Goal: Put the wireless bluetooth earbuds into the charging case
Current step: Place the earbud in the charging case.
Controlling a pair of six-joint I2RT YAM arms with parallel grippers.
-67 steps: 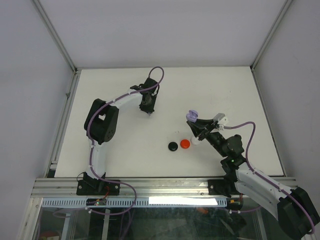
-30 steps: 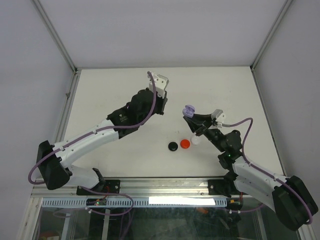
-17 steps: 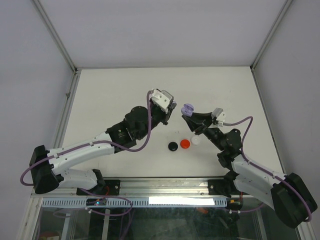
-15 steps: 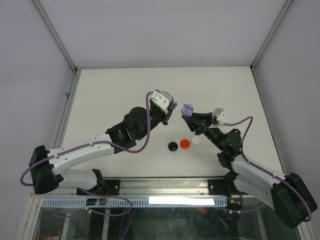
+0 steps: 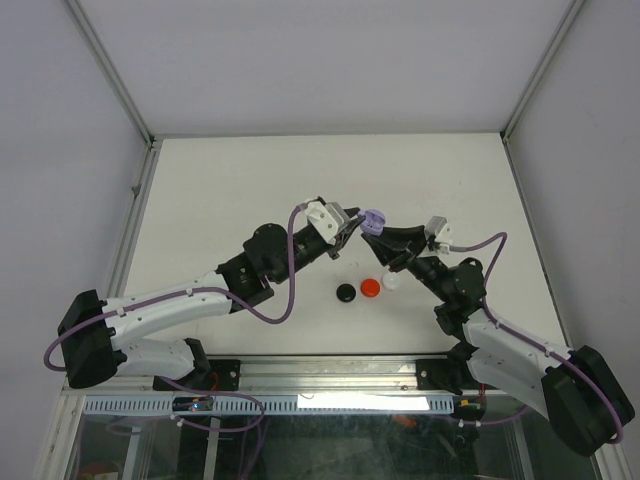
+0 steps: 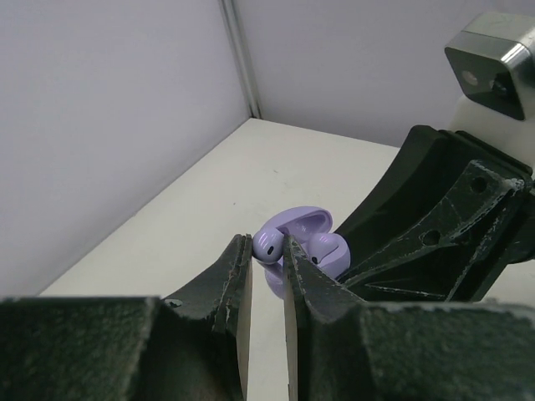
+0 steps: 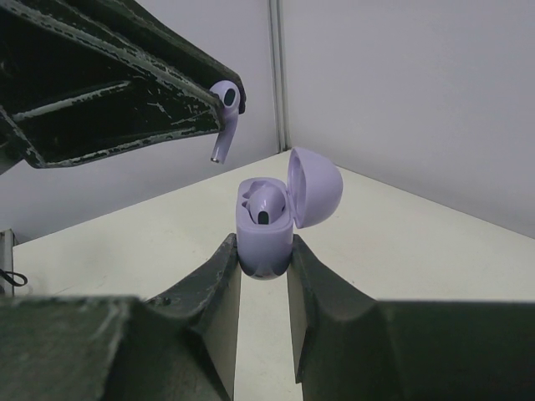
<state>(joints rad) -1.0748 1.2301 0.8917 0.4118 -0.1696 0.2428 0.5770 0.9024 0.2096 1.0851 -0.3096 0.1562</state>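
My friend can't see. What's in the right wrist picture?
The right end effector grips an open purple case with one bud inside. Up and to the left, the left end effector holds a second bud, stem down, not touching the case.

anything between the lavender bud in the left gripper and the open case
Only air. In the right wrist view the lavender earbud hangs just above the open case, not touching it, with nothing in the gap.

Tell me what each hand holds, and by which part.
The left hand pinches a lavender earbud by its head, with the stem free. The right hand grips the open lavender charging case by its lower body.
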